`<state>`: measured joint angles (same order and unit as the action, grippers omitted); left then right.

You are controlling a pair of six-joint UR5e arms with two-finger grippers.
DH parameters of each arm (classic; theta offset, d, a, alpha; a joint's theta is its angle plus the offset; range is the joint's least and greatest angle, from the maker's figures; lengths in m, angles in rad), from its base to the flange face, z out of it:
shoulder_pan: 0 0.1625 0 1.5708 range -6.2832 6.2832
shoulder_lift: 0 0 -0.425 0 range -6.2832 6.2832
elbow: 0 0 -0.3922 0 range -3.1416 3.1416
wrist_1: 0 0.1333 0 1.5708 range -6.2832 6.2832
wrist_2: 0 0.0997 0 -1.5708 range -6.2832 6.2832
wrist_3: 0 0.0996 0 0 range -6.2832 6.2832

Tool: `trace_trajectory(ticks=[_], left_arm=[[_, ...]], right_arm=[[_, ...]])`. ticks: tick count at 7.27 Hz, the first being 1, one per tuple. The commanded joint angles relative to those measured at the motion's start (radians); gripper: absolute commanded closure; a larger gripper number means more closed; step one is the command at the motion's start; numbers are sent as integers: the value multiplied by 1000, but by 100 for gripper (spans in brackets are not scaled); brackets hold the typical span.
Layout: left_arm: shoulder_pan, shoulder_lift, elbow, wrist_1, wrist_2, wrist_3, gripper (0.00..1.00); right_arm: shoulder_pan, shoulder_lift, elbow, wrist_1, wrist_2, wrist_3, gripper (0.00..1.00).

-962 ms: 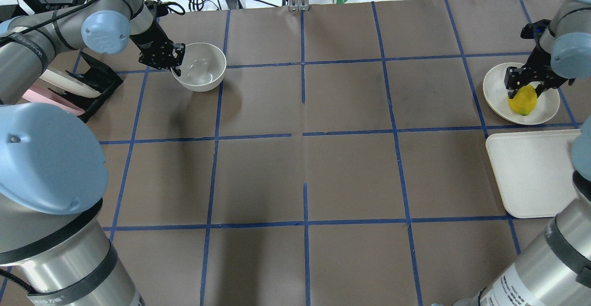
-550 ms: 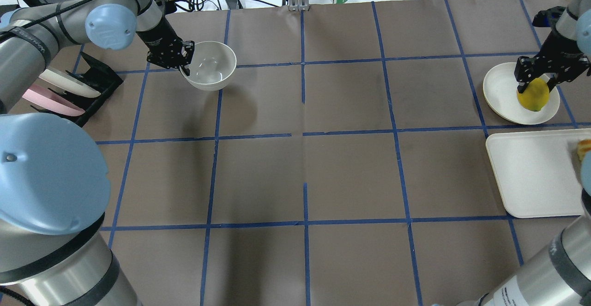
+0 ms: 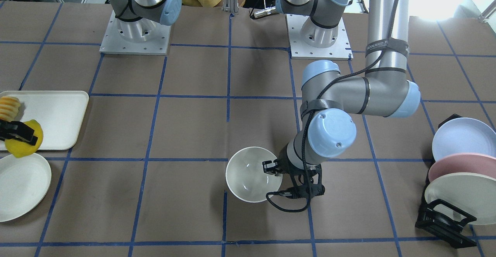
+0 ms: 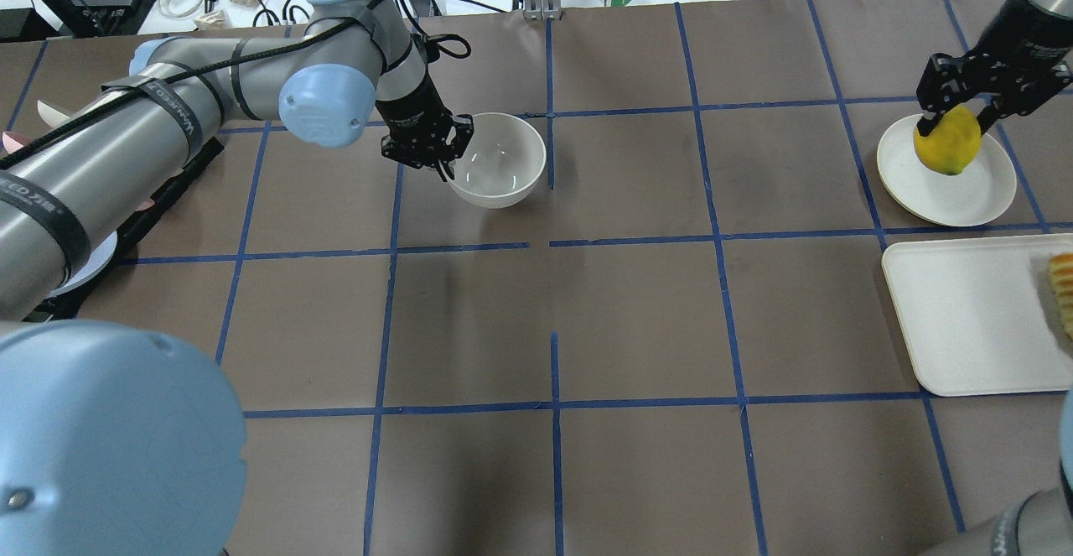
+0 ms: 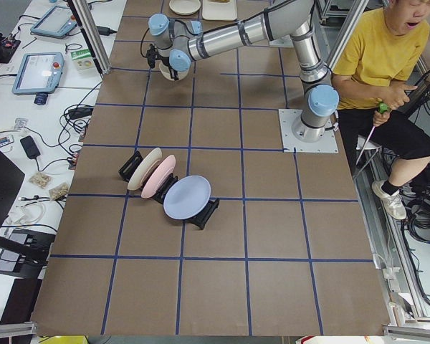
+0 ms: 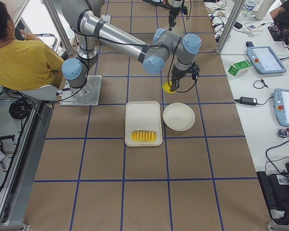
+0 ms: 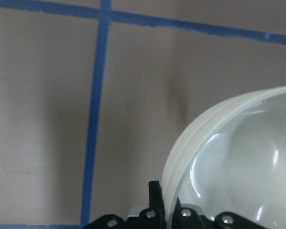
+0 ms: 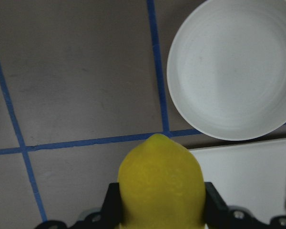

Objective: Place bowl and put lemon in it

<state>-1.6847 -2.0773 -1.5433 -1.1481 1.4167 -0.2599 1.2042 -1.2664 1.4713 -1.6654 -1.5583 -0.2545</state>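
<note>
The off-white bowl (image 4: 503, 158) hangs near the table's far middle, and its shadow falls on the mat. My left gripper (image 4: 446, 158) is shut on the bowl's rim on its left side. The bowl also shows in the front view (image 3: 248, 175) and the left wrist view (image 7: 238, 162). My right gripper (image 4: 956, 120) is shut on the yellow lemon (image 4: 947, 143) and holds it in the air above the flat white plate (image 4: 972, 191). The lemon fills the bottom of the right wrist view (image 8: 159, 186), with the plate (image 8: 233, 71) well below it.
A white tray (image 4: 964, 313) lies near the plate at the right edge and holds a ridged golden bread roll. A black rack (image 3: 445, 218) with upright blue, pink and white plates stands on the robot's left. A person sits behind the robot bases.
My left arm has carried the bowl rightward, from the far left to near the table's centre line. My right gripper has lifted the lemon off the flat plate.
</note>
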Motion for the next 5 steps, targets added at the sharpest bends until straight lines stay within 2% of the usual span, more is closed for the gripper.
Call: trace_trajectory(ticks=[1, 5], left_arm=[[-55, 40, -154, 212, -1, -76, 100], [-119, 16, -173, 220, 8, -165, 100]], right_arm=[[134, -46, -2, 4, 21, 113, 100], [236, -106, 7, 44, 23, 238, 100]])
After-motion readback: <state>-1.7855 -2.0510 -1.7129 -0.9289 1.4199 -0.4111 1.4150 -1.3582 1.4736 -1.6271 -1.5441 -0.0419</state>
